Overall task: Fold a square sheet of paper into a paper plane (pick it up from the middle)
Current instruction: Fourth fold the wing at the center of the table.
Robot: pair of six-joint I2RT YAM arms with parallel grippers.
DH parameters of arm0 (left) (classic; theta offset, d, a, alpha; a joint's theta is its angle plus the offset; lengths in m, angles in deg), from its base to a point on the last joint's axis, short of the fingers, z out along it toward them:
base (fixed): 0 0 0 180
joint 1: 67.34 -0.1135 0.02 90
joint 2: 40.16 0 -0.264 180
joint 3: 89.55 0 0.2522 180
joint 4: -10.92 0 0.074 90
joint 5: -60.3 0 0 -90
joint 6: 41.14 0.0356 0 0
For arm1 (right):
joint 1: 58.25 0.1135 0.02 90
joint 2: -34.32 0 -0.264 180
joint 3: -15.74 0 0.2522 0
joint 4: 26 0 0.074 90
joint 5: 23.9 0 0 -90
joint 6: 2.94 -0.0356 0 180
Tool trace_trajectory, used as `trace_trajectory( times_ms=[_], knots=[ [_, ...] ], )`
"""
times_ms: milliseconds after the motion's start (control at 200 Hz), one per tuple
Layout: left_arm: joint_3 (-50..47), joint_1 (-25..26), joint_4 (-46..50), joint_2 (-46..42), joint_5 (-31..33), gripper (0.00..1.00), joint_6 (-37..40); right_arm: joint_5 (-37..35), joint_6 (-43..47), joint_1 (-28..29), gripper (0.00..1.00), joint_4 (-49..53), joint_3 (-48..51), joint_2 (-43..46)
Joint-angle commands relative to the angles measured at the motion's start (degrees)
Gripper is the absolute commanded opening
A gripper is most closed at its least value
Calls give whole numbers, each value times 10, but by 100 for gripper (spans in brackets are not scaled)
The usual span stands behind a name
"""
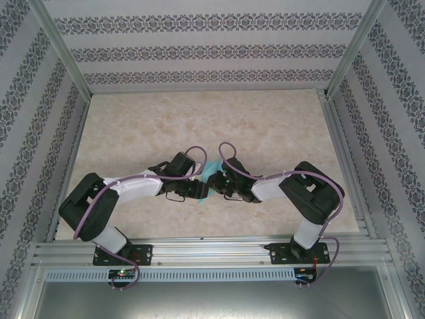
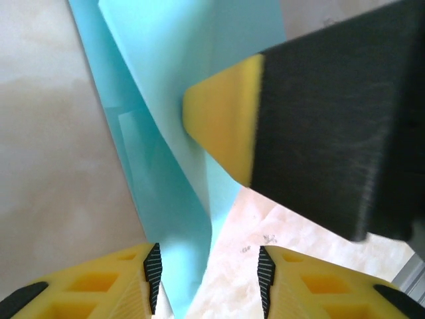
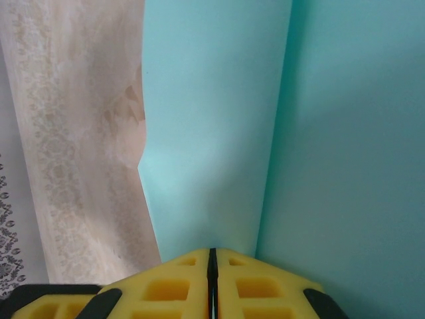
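**At the middle of the table (image 1: 199,119), two arms meet on one sheet**

The right gripper (image 3: 212,256) has its yellow fingers pressed flat together, pressing down on the paper sheet (image 3: 212,133). The left gripper (image 2: 207,272) is spread, its two pads apart, and the sheet's lower edge lies in the gap, nearer one pad and not clamped. Seen from the left wrist, the yellow tip of a right-gripper finger (image 2: 222,119) lies against the sheet's face. The sheet is plain turquoise, folded along a long crease so its layers overlap, and it lies on the table between the two wrists, not flat. Below is pale marbled tabletop. Patterned walls (image 1: 199,56) close three sides.
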Motion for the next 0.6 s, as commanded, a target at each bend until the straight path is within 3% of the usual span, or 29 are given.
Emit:
trace_trajectory(
  times_ms=[0, 165, 595],
  knots=[
    [9, 15, 48, -11, 51, 46, 34, -4, -7, -2, 10, -3, -11, -11],
    [33, 41, 70, 17, 69, 44, 62, 0, -7, -2, 10, -2, -14, -12],
    [62, 91, 85, 58, 197, 40, 73, -2, -6, -3, 10, 1, -7, -5]
  ],
)
